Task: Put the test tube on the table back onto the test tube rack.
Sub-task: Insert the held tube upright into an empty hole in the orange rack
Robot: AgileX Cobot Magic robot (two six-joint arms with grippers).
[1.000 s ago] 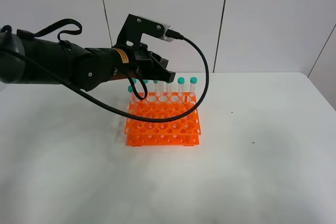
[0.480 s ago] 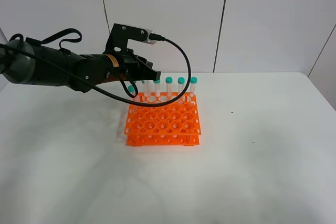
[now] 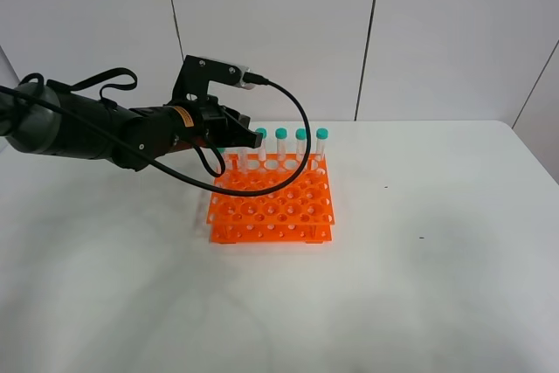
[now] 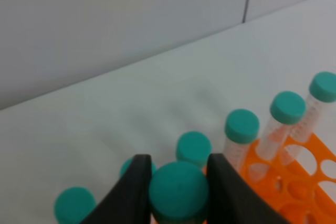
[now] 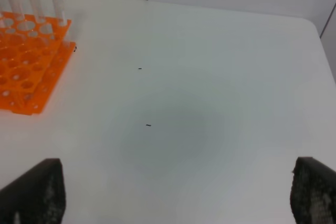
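The test tube, seen from the left wrist camera by its teal-green screw cap, sits clamped between the two black fingers of the left gripper, whose jaws press on either side of the cap. It hangs at the far left corner of the test tube rack. Whether its tip has entered a hole cannot be told, since the arm hides that corner in the high view and the wrist view shows only the cap.

Around the held cap, other teal-capped tubes stand upright in the far row, running off to the right, with two more caps showing on the other side of the fingers. In the high view four of these tubes rise clear of the rack's far edge, to the right of the gripper. The near rows of holes in the bright orange rack are unfilled.

The rack stands left of centre on the white table, with the left arm reaching in over the table from the left. Two small dark specks mark the tabletop to the right of the rack.

The right gripper shows only in its own wrist view, its fingers spread wide with nothing between them, above bare tabletop well to the right of the rack.
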